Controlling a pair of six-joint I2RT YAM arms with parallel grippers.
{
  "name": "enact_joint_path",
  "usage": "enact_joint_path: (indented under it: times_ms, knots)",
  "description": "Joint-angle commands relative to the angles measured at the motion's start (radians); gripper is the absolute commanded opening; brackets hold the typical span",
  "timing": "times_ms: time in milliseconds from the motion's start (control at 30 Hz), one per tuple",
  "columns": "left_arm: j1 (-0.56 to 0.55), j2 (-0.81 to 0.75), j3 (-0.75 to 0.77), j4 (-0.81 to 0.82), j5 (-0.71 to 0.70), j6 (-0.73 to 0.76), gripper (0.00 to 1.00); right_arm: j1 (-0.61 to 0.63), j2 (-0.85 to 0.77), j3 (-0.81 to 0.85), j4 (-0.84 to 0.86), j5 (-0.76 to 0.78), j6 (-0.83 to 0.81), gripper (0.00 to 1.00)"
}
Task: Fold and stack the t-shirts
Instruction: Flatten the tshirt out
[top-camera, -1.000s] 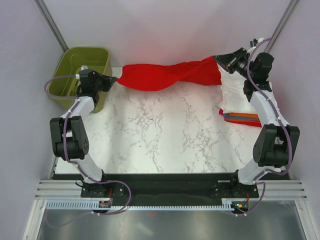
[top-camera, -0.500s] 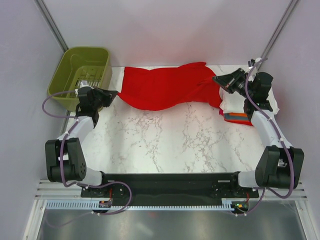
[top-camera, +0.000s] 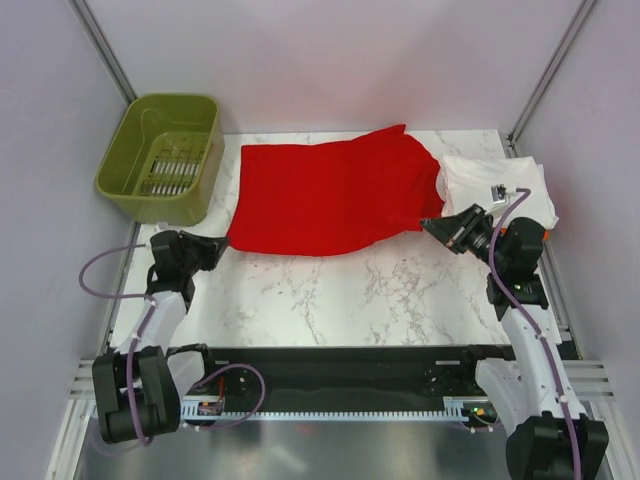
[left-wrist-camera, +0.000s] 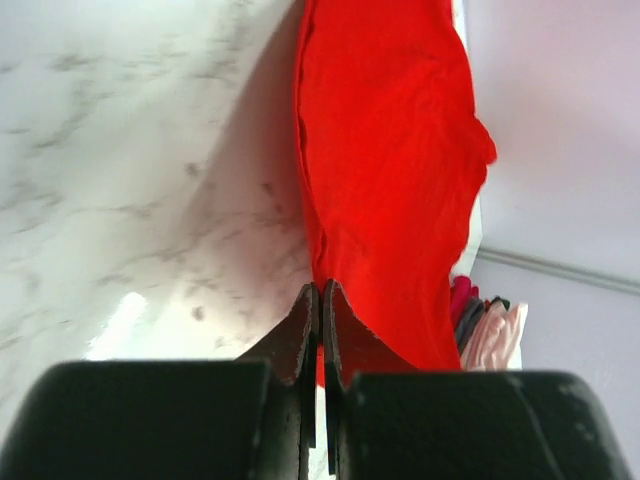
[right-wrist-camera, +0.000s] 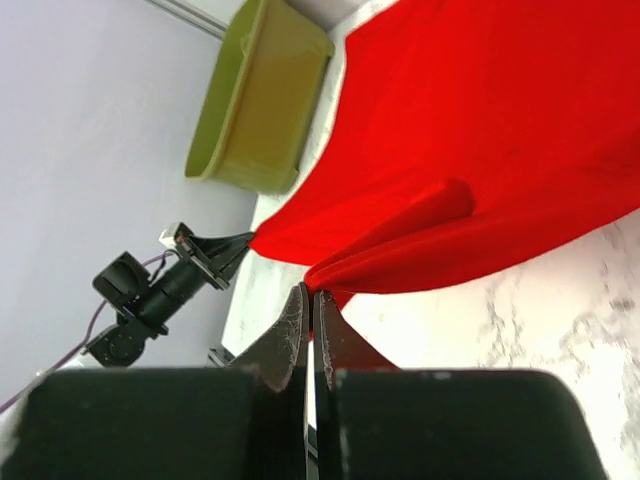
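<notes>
A bright red t-shirt (top-camera: 330, 198) is stretched flat over the back half of the marble table, held at its two near corners. My left gripper (top-camera: 222, 243) is shut on the red t-shirt (left-wrist-camera: 385, 190) at the near left corner, and its jaws pinch the cloth edge. On the near right corner of the red t-shirt (right-wrist-camera: 480, 150) my right gripper (top-camera: 430, 224) is shut, with a fold of cloth bunched at its tips. At the back right, folded t-shirts (top-camera: 500, 185) lie in a pile with a white one on top. Pink, grey and white folded edges of that pile (left-wrist-camera: 485, 320) show in the left wrist view.
An olive-green plastic basket (top-camera: 162, 155) stands at the back left corner, just left of the shirt. Grey walls and metal posts close in the table at the back and sides. Bare marble (top-camera: 330, 300) lies between the shirt and the arm bases.
Both grippers have pulled toward the near edge, dragging the red shirt with them. The shirt went from a twisted band hanging at the back to a wide sheet spread over the table.
</notes>
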Motion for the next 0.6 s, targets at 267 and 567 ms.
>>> enact_joint_path:
  times_ms: [267, 567]
  knots:
    - [0.177, -0.055, -0.177, -0.041, 0.089, 0.033, 0.02, 0.015, -0.375, -0.253, -0.333, -0.001, -0.08, 0.0]
    - [0.191, -0.141, -0.203, -0.104, 0.092, 0.037, 0.02, 0.017, -0.434, -0.221, -0.387, 0.02, -0.129, 0.0]
